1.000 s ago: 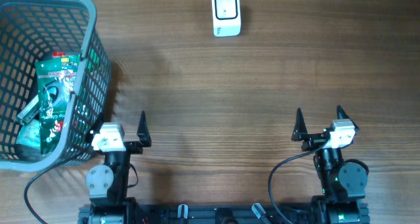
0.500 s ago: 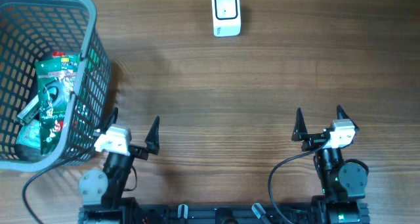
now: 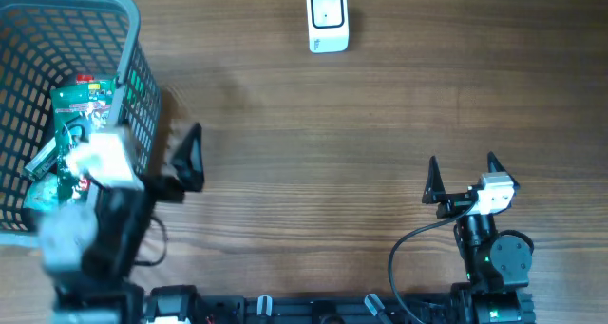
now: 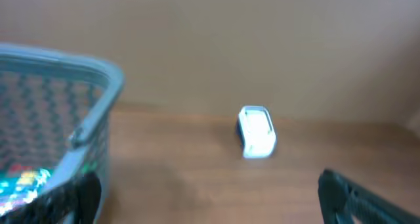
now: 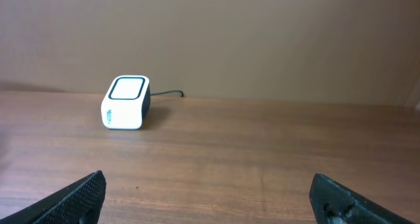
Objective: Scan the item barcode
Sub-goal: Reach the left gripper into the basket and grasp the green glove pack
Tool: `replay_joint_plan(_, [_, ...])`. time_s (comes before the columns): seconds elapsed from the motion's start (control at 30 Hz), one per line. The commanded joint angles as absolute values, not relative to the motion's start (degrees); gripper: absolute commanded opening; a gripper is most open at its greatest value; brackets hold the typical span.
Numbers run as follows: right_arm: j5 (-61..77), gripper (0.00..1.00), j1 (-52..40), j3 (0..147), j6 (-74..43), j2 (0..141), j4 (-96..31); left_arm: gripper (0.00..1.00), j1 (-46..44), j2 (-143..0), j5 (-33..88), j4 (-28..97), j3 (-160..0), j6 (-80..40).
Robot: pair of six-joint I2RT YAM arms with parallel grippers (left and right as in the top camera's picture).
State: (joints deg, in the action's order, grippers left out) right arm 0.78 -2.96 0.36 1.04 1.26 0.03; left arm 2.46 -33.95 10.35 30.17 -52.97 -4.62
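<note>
- Lifting and swinging the left gripper (image 3: 157, 162) toward the basket (image 3: 133, 39) since a second ago; jaws spread wide, empty.
- Leaving the right gripper (image 3: 462, 172) parked, unmoved, jaws spread too.
- Green packet (image 3: 81, 105) lying inside the basket, ungrasped; scanner (image 3: 327, 18) well apart at the far edge.
- Likely opening the reach for pickup.

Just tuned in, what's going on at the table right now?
Nothing is held yet. The left gripper is open and empty, raised by the right wall of the basket, close to the green packet lying inside. The right gripper is open too, parked low at the near edge. The scanner stands untouched at the far side of the table.
</note>
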Motion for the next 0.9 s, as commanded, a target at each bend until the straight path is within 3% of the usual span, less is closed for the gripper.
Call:
replay_joint_plan(0.0, [-0.01, 1.00, -3.16, 0.30, 1.48, 1.02, 0.38, 1.00, 4.32, -46.87, 0.30, 38.39, -69.60, -4.51])
replay_joint_plan(0.13, [-0.03, 1.00, -3.16, 0.30, 1.48, 1.02, 0.38, 1.00, 7.97, -55.81, -0.51, 48.69, -83.77, -4.32])
replay_joint_plan(0.3, [-0.03, 1.00, -3.16, 0.30, 1.48, 1.02, 0.38, 1.00, 8.23, -58.39, -3.31, 54.81, -84.33, -0.36])
replay_joint_plan(0.43, [-0.03, 1.00, -3.16, 0.30, 1.50, 1.02, 0.38, 1.00, 11.66, -60.38, -20.12, 57.10, -84.33, -11.60])
replay_joint_plan(0.5, [-0.01, 1.00, -3.16, 0.30, 1.50, 1.02, 0.38, 1.00, 15.75, -60.97, -21.47, 57.30, -84.33, -16.23])
replay_joint_plan(0.6, [-0.03, 1.00, -3.16, 0.30, 1.48, 1.02, 0.38, 1.00, 27.20, -62.87, -15.53, 58.06, -84.33, -23.14])
replay_joint_plan(0.77, [-0.03, 1.00, -3.16, 0.32, 1.48, 1.02, 0.38, 1.00, 47.86, -71.40, 3.90, 58.65, -84.33, -23.57])
replay_joint_plan(0.87, [-0.03, 1.00, -3.16, 0.32, 1.48, 1.02, 0.38, 1.00, 52.71, -78.56, 10.92, 58.63, -84.33, -19.40])
